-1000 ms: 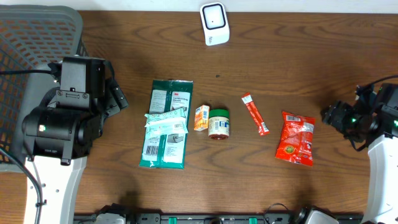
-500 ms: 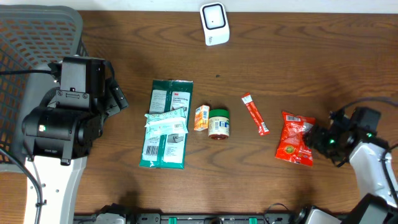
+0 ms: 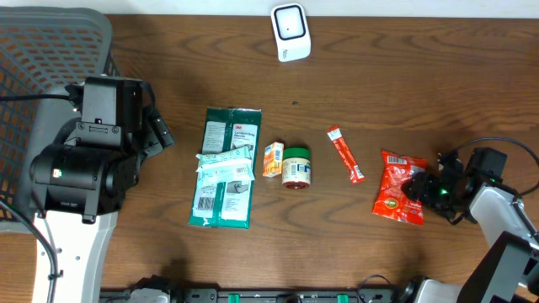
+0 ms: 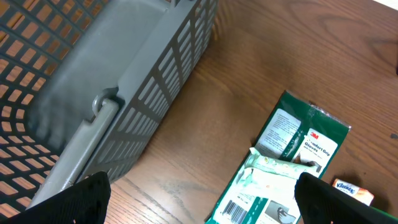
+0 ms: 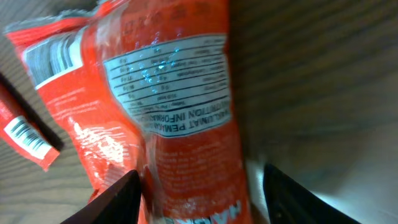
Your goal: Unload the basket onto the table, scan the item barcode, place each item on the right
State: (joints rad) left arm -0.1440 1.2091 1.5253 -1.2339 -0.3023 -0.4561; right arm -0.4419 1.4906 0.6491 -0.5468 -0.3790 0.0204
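A red snack bag [image 3: 397, 195] lies flat at the right of the table. Its back faces up, and its nutrition label and a barcode show in the right wrist view [image 5: 180, 106]. My right gripper [image 3: 420, 189] is low at the bag's right end. It [image 5: 202, 186] is open, with one finger over the bag and one off its edge. The left finger is against the bag and the right one stands a little off it. A white scanner [image 3: 290, 32] stands at the back centre. My left gripper [image 3: 157, 130] hangs open over bare wood [image 4: 202, 193], holding nothing.
A grey mesh basket [image 3: 50, 50] fills the back left corner, with its wall [image 4: 124, 81] close to my left gripper. In mid-table lie a green glove pack [image 3: 226, 168], a small orange box [image 3: 272, 158], a small jar [image 3: 296, 166] and a red stick sachet [image 3: 345, 154].
My right arm has swung in from the right edge to the red bag, and its jaws have narrowed at the bag's end. The left arm has not moved.
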